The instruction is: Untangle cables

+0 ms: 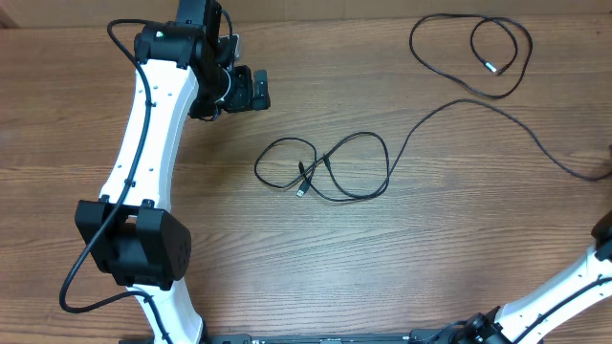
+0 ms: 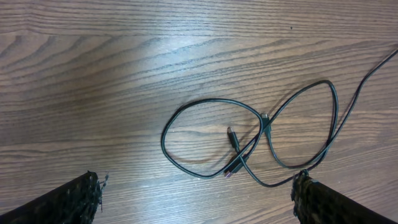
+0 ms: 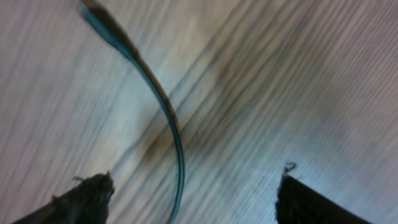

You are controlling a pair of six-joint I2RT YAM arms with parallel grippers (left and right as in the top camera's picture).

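Well, the knotted cable (image 1: 323, 161) lies flat near the middle of the counter (image 1: 459, 258). It is two thin black loops crossing each other, with a metal-tipped plug (image 1: 302, 189) poking out beneath the crossing. From its right-hand loop a long tail (image 1: 464, 99) arcs toward the far edge, then slopes away to the right edge. A second cable (image 1: 490, 67) sits well apart in the far right corner, curled in loose rings with its plug end inside them. The left tool (image 1: 251, 91) hangs to the far left of the knotted cable, near it but not touching. Its wrist camera shows its fingers (image 2: 78, 199) standing wide with nothing held between them. The right tool (image 3: 196, 199) shows only in its own blurred wrist view, low over the counter. Its jaws are well apart, and a curved stretch of cable (image 3: 168, 112) runs between them, closer to one finger (image 3: 87, 196) and not pinched. Which cable that is I cannot tell. The white left arm (image 1: 153, 124) reaches along the counter's left side, and the right arm (image 1: 564, 287) enters at the near right corner.
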